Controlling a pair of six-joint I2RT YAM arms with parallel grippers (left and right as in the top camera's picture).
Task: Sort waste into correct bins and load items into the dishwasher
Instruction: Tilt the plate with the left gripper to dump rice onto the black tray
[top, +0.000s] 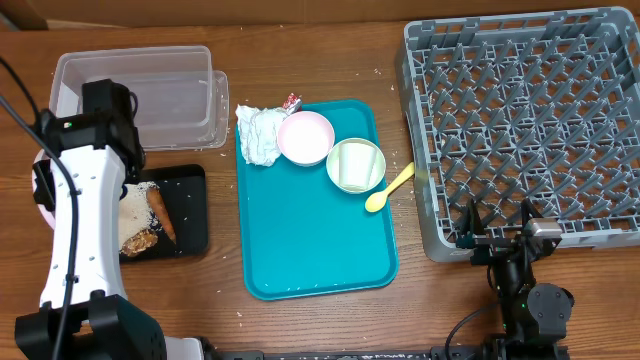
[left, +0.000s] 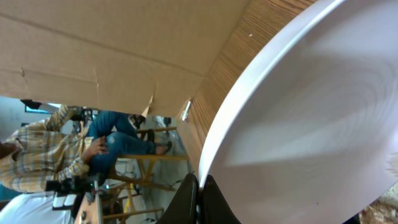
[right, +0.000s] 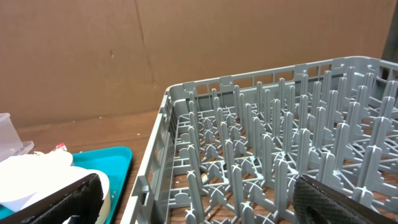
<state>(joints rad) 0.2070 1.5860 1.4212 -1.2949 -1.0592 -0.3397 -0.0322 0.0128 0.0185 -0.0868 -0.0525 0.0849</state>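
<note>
Wooden table backed by brown cardboard.
The wood-grain table (top: 440, 310) meets a plain cardboard wall (right: 186, 56) on its far side; beyond, a person in plaid (left: 37, 165) sits by a wooden stool (left: 148, 163).

White plate (left: 311, 124): runs off frame at 3 and 6 o'clock; overhead, left arm (top: 80, 220) hides most of it. Black tray (top: 190, 215): 9 o'clock side under arm. Dish rack (top: 520, 120): clipped at 3 o'clock.

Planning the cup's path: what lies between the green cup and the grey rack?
The yellow spoon, lying across the teal tray's edge toward the rack; seen overhead.
</note>
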